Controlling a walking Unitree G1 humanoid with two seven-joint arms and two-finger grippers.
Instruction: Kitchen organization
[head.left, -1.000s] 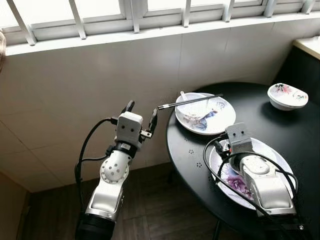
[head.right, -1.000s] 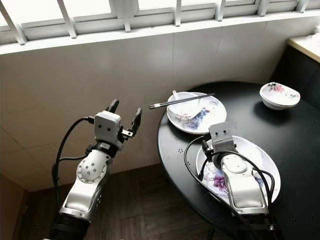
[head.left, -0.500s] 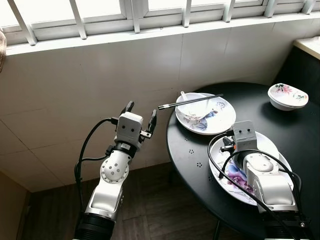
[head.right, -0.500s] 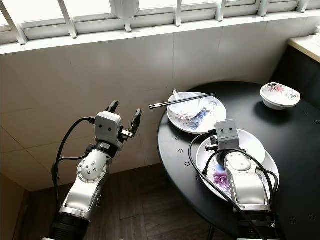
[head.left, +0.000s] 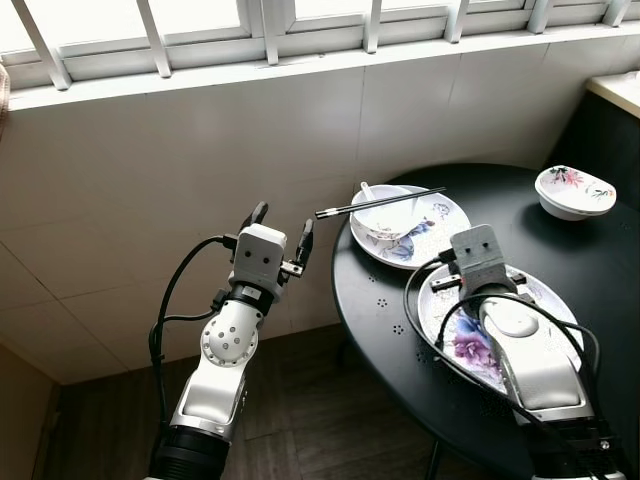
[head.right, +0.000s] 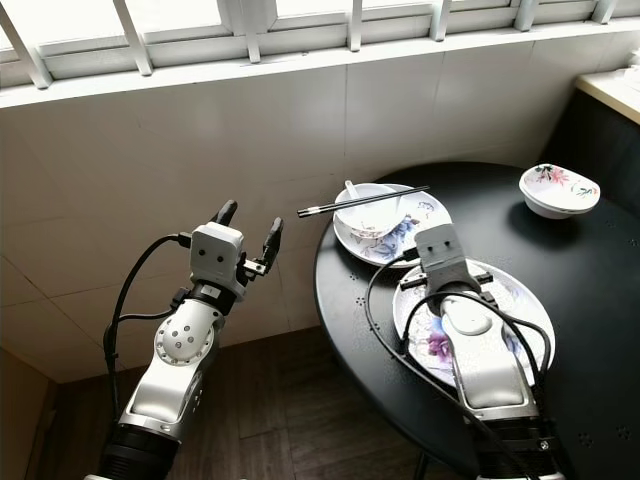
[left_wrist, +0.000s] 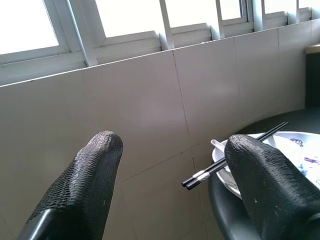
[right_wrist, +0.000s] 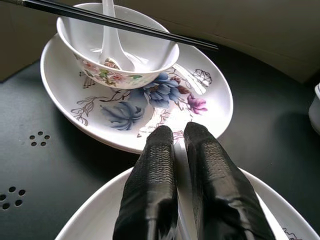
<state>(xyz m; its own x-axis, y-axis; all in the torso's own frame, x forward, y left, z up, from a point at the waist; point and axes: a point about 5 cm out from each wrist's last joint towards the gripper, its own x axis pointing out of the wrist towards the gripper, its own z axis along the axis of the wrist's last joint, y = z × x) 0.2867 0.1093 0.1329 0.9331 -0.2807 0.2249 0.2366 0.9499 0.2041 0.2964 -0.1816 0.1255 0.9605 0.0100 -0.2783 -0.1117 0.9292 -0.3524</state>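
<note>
Right end effector (right_wrist: 180, 145) fingers closed on a white plate over near plate (head.left: 545, 300) rim, by bench (head.left: 380, 300) front edge. Left end effector (head.left: 282, 222) open, off bench. Far plate (head.left: 440, 235) carries bowl (right_wrist: 117, 55), chopsticks (head.left: 380, 203): lift level, slow.

So the count: one round black table (head.left: 400, 320). Three plates, the flowered far plate (head.left: 440, 235) and near plate (head.left: 455, 345), and a white one held in the right end effector. Two bowls, one bowl (head.left: 385, 220) sitting on the far plate and a second bowl (head.left: 573, 192) off by itself. One pair of black chopsticks (head.left: 380, 203) across the first bowl, plus one white spoon (right_wrist: 107, 30) in it.
</note>
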